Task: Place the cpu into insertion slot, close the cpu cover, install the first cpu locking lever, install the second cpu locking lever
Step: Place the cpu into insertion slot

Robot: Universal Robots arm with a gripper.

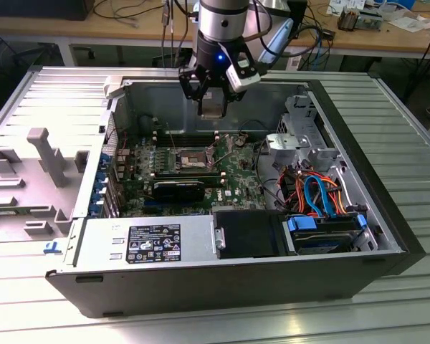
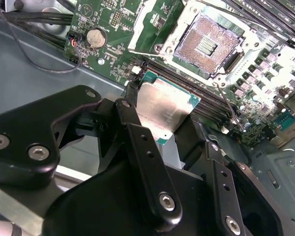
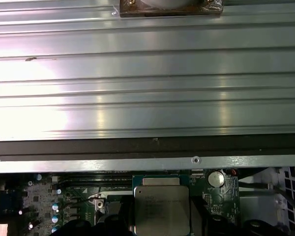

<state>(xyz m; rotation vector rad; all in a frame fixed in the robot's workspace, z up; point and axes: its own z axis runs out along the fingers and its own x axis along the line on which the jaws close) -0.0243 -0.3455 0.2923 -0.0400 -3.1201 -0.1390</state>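
In the exterior view my gripper (image 1: 212, 99) hangs inside the open computer case, above the back of the green motherboard (image 1: 236, 179). It is shut on the cpu (image 1: 213, 106), a flat silver-grey square held by its edges. In the second wrist view the cpu (image 2: 164, 110) sits between the black fingers (image 2: 137, 132), a short way off the insertion slot (image 2: 206, 44), whose dark pin field lies bare. The cpu cover (image 2: 148, 24) stands swung up beside the slot. A thin wire lever (image 2: 231, 113) lies loose along the slot's side. The first wrist view shows the cpu (image 3: 162, 209) from above.
The case holds a grey power supply (image 1: 150, 244) at the front, a drive bay with blue and orange cables (image 1: 319, 197) at the exterior view's right, and long black memory slots (image 2: 206, 105) beside the socket. A grey plastic shroud (image 1: 46, 161) lies on the case panel at the exterior view's left.
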